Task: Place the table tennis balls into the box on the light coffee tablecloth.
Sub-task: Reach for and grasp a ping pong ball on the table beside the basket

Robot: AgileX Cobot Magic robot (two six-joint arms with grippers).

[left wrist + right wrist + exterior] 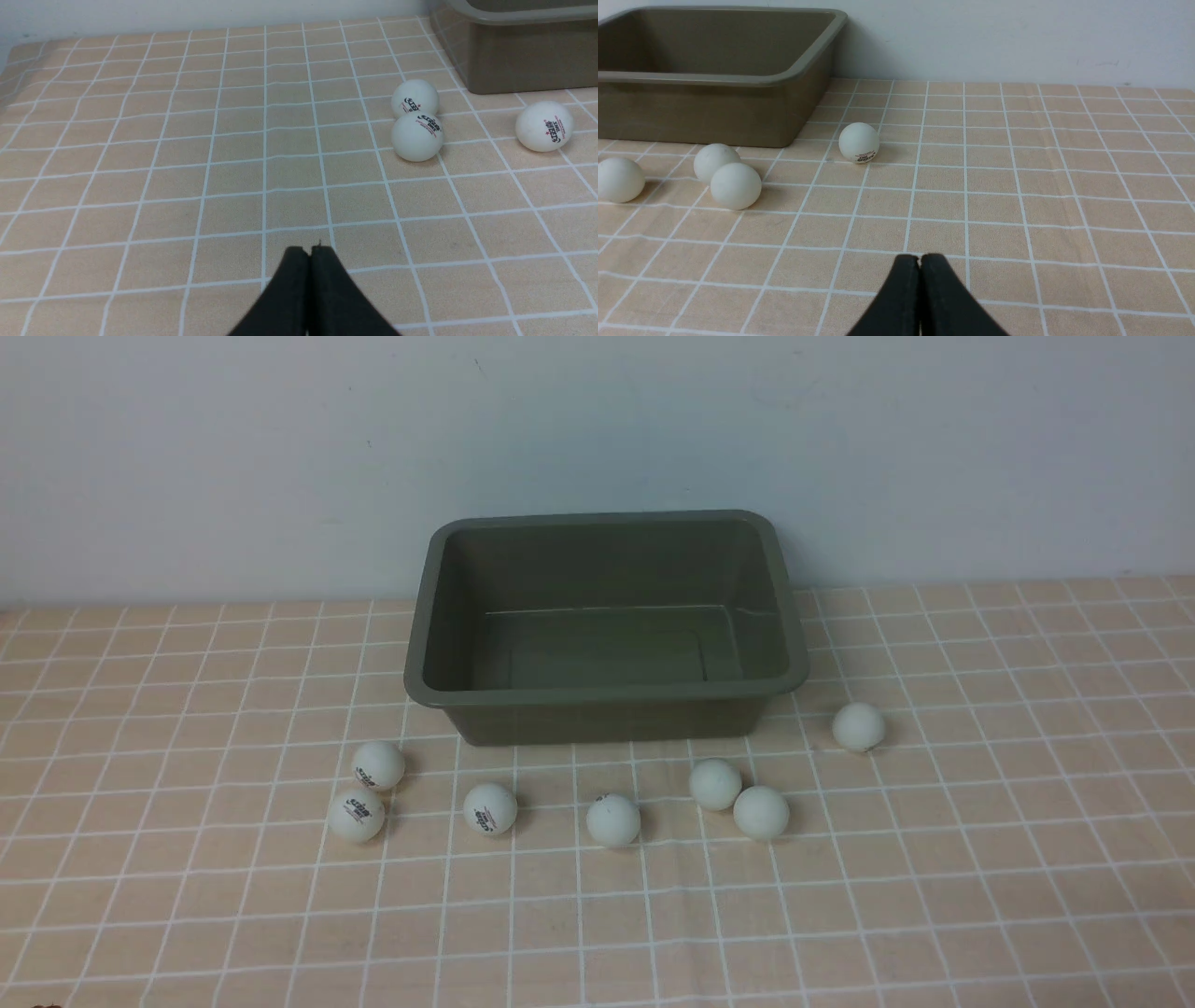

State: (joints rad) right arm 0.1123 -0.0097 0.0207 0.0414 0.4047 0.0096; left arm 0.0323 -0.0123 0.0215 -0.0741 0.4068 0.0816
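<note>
The light coffee tablecloth covered the whole work surface, and the box stood on it near the back wall, open side up and empty. All seven table tennis balls lay loose on the cloth in a ragged row in front of the box, so I judged the task not yet begun. The main risk was rolling: the balls were light and round, and a fingertip landing off-centre would likely flick one away across the cloth. The left pair and the right pair each sat touching or nearly so, and grasping one ball would probably nudge its neighbour. A ball let go high above the box's hard floor might bounce back out over the rim. Fingertips pressed too low could also drag the cloth into a wrinkle and shift the row. The left claw had its jaws pressed together on nothing, low over bare cloth, with the left pair ahead of it on the box side and well apart from its tips. The right claw was likewise closed and empty, with the lone ball ahead of it and well apart, and the right pair farther off toward the box; both would have to open before any grasp
</note>
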